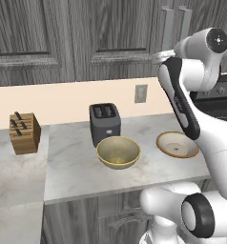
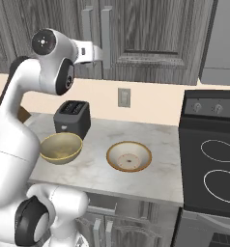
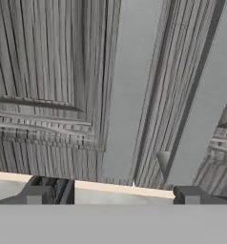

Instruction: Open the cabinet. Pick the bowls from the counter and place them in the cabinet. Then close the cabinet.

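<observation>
Nothing of the task was done yet: the cabinet (image 2: 136, 38) stood shut, and both bowls sat on the marble-patterned tabletop (image 2: 150, 178) below it. The gripper (image 3: 113, 193) hung close before the cabinet's two long grey bar handles (image 3: 129, 90), its fingers (image 3: 34, 194) spread wide apart and holding nothing. The deep olive-yellow bowl (image 1: 118, 152) was below the left side of the cabinet; the shallower tan-rimmed bowl (image 1: 177, 144), speckled pale inside, lay beneath it. The doors were dark, wood-grained and panelled.
</observation>
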You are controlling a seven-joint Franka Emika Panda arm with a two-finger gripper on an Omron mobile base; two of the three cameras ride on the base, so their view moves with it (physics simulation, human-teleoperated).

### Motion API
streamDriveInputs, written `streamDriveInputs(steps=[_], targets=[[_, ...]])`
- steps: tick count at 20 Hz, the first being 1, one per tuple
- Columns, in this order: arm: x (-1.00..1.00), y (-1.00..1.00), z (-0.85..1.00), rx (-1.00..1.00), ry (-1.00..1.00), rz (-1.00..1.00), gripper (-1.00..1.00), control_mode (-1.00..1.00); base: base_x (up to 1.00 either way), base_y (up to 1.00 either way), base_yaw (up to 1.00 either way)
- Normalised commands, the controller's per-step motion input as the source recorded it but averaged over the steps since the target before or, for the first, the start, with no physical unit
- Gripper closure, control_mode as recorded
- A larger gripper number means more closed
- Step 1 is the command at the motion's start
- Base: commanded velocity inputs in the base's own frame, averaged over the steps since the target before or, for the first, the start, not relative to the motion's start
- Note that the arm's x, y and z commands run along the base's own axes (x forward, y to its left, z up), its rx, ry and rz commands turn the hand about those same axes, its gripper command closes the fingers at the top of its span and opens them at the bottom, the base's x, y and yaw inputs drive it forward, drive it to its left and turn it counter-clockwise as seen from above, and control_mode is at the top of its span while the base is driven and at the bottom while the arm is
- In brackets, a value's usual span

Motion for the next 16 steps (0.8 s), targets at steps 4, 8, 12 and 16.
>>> streamDriveInputs(steps=[4, 8, 12, 16], targets=[[0.4, 0.0, 0.0, -0.02, -0.08, 0.0, -1.0, -1.0, 0.0, 0.0, 0.0], [0.43, 0.0, 0.0, 0.0, -0.06, 0.0, -1.0, -1.0, 0.0, 0.0, 0.0], [0.48, 0.0, 0.0, 0.0, -0.06, 0.0, -1.0, -1.0, 0.0, 0.0, 0.0], [0.56, -0.06, 0.0, 0.0, -0.03, 0.0, -1.0, -1.0, 0.0, 0.0, 0.0]])
